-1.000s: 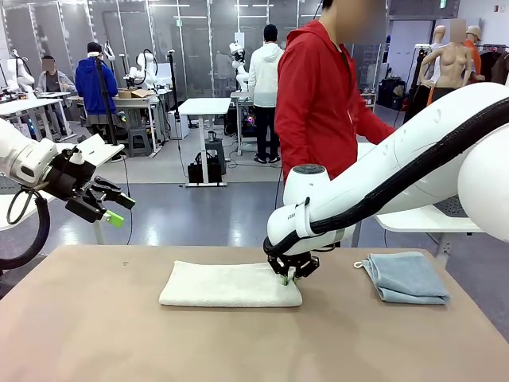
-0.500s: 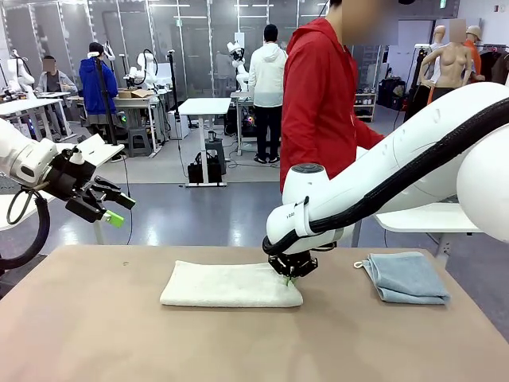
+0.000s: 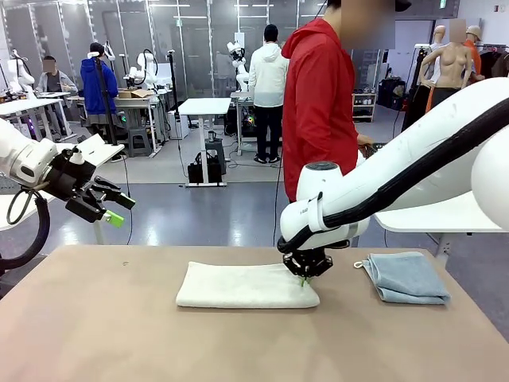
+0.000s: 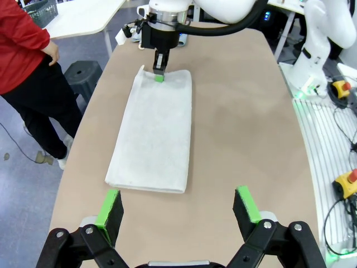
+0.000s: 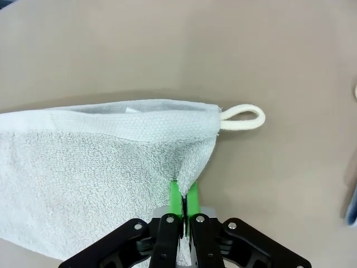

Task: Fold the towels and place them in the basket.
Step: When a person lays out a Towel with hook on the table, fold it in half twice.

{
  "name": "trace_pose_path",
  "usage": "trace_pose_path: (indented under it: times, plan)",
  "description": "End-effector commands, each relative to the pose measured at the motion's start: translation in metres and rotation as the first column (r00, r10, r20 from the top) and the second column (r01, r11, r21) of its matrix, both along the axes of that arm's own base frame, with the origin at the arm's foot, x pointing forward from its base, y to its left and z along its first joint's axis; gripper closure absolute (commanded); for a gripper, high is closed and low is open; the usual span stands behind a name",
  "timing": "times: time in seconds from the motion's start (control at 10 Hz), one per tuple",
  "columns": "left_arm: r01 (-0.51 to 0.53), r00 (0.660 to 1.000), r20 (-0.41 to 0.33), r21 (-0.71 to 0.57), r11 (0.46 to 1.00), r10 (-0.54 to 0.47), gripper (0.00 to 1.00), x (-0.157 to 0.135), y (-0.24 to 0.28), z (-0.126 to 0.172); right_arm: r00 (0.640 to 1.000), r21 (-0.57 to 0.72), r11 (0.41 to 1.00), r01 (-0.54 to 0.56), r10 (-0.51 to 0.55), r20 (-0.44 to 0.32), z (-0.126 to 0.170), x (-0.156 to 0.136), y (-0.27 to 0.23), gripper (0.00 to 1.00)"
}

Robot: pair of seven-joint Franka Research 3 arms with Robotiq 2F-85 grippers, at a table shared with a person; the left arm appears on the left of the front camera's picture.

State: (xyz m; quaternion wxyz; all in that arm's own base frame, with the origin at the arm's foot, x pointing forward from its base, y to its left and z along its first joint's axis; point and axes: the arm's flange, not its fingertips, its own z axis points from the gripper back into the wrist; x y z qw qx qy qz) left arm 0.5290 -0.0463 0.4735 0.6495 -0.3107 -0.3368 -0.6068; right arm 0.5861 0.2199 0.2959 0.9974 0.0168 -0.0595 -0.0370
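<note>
A cream-white towel (image 3: 246,286) lies folded lengthwise on the tan table (image 3: 119,334). My right gripper (image 3: 304,279) is shut on its right end, and the right wrist view shows the green pads (image 5: 191,200) pinching the towel's edge (image 5: 100,162) near a white corner loop (image 5: 242,118). The pale blue-grey towel (image 3: 406,276) lies folded at the table's right side. My left gripper (image 3: 111,208) hangs open in the air above the table's left edge, with nothing between its fingers (image 4: 109,207); its wrist view looks down on the cream towel (image 4: 153,134). A dark basket (image 4: 39,8) sits on another table at top left of the left wrist view.
A person in a red hoodie (image 3: 322,95) stands at the far side of the table, turned sideways. A dark stool (image 4: 83,72) stands beside the table. Other people and workbenches stand farther off in the room.
My right gripper has dragged the cream-white towel a short way to the right across the table. The left arm has stayed put. The person has turned to the right.
</note>
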Motion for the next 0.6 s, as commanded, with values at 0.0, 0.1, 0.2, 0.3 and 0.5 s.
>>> trace_pose_path:
  times: [0.0, 0.1, 0.2, 0.3, 0.5]
  plan:
    - [-0.001, 1.000, 0.000, 0.000, 1.000, 0.001, 0.00, 0.000, 0.000, 0.001, 1.000, -0.009, 1.000, -0.009, 0.009, -0.006, 0.003, -0.013, -0.018, 1.00]
    - [-0.001, 1.000, 0.000, 0.000, 1.000, 0.001, 0.00, 0.000, 0.000, 0.001, 1.000, -0.016, 1.000, -0.008, 0.008, 0.003, 0.004, -0.014, -0.020, 1.00]
    - [-0.001, 1.000, 0.000, 0.000, 1.000, 0.001, 0.00, 0.000, 0.000, 0.001, 1.000, -0.016, 1.000, -0.006, 0.006, 0.012, 0.005, -0.013, -0.022, 1.00]
    - [-0.001, 1.000, 0.000, 0.000, 1.000, 0.001, 0.00, 0.000, 0.000, 0.001, 1.000, -0.019, 1.000, -0.012, 0.012, 0.018, 0.006, -0.011, -0.026, 1.00]
    - [-0.001, 1.000, 0.000, 0.000, 1.000, 0.001, 0.00, 0.000, 0.000, 0.001, 1.000, -0.027, 1.000, -0.013, 0.014, 0.024, 0.007, -0.008, -0.038, 1.00]
